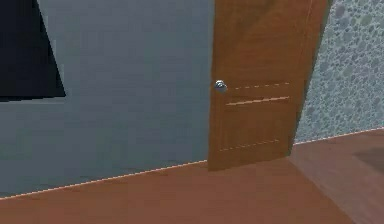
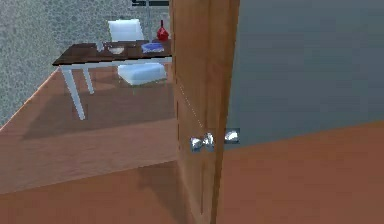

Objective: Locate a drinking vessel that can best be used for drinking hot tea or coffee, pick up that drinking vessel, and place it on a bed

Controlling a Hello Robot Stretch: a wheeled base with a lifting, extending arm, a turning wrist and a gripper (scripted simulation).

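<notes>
Wood floor [image 2: 90, 150], reddish brown, runs along the bottom of both views.

Arm side view:
- Brown door [image 2: 205, 90] stands nearest, edge-on, just right of the middle. A metal knob [image 2: 203, 142] shows on one face, and a second knob is on the other.
- Blue-grey wall [image 2: 310, 70] lies to the right of the door.
- Left of the door and farther out is a table [image 2: 85, 54] with a dark top and white legs. It stands against a speckled grey wall [image 2: 40, 25].
- A white chair [image 2: 128, 30] sits behind the table, with its white seat visible under the tabletop.
- On the tabletop are a pale bowl-like shape [image 2: 115, 48], a flat blue thing [image 2: 153, 46] and a red bottle-like thing [image 2: 162, 29] near the right end.
- Drinking vessel: cannot tell whether any of these small shapes is one.

Forward view:
- A panelled door [image 1: 260, 80] with a round knob stands right of the middle, set in a blue-grey wall.
- A black rectangular panel [image 1: 25, 50] hangs on that wall at the upper left.
- Speckled wall shows at the far right.

Claw: cannot tell its state or whether it holds anything.
</notes>
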